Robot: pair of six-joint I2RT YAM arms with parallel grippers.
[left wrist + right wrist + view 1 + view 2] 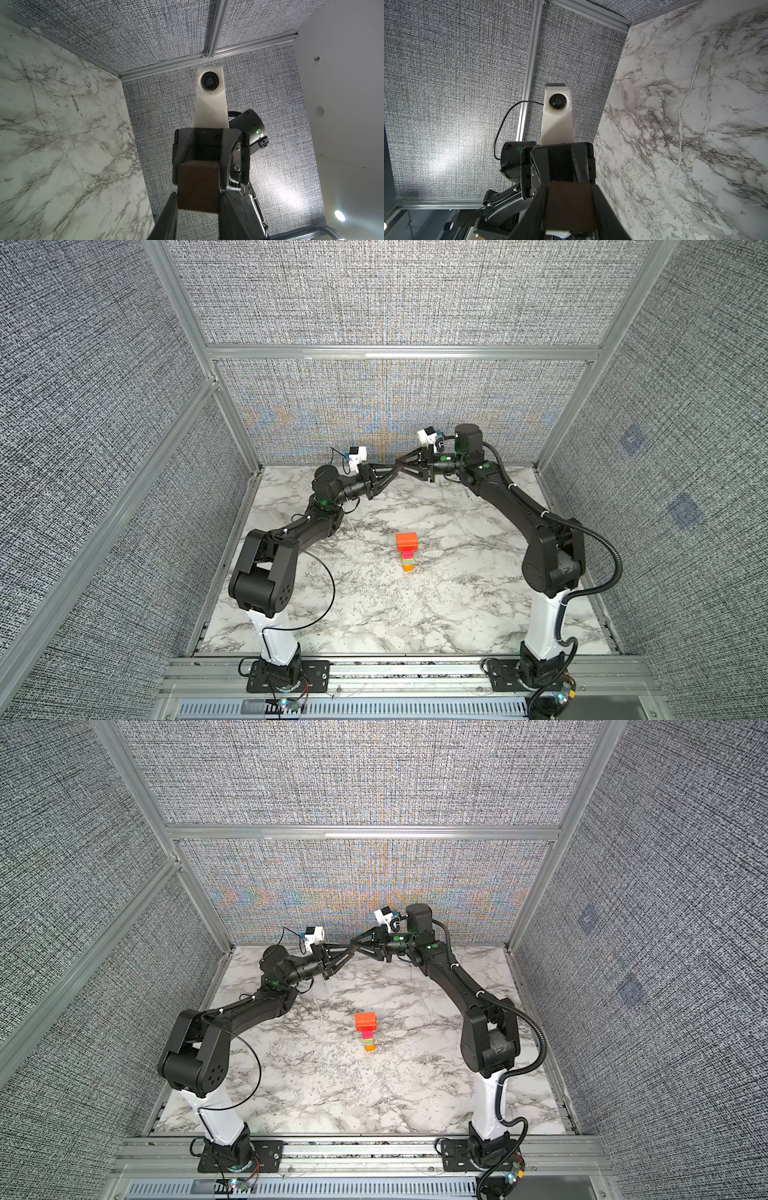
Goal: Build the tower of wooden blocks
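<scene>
- left end effector (198,193): pinched tight on the dark brown block (198,180), one finger on each of two opposite faces; held up in the air, tip-to-tip w/ the other arm.
- right end effector (569,188): fingers flank the same block from its opposite end and sit close on its sides in the right wrist view; can't tell if it is gripping or only alongside.
- In both top views the two sets of tips meet as one dark point near the back wall (374,406); the block is too small to make out there.
- Each wrist view looks straight at the other arm's white cam mount (209,104) (557,124), lens facing back.
- Writing: tiny marks by the green light (257,132) on the right arm's joint, too small to read.
- wood block tower (407,551) (366,1031): stands upright on the bench (374,614), approx mid-bench, a bit right of centre. Orange block (408,568) at the base, thin lt-blue and yellow-green layers, magenta above, wider red-orange slab (407,542) on top, overhanging the slim column.
- Room: bare marble all round the tower, well apart from every bench edge.
- left arm (291,531) and right arm (519,506) arch up either side, neither near the tower.
- Fabric walls w/ alu frame close the bench on three sides.
</scene>
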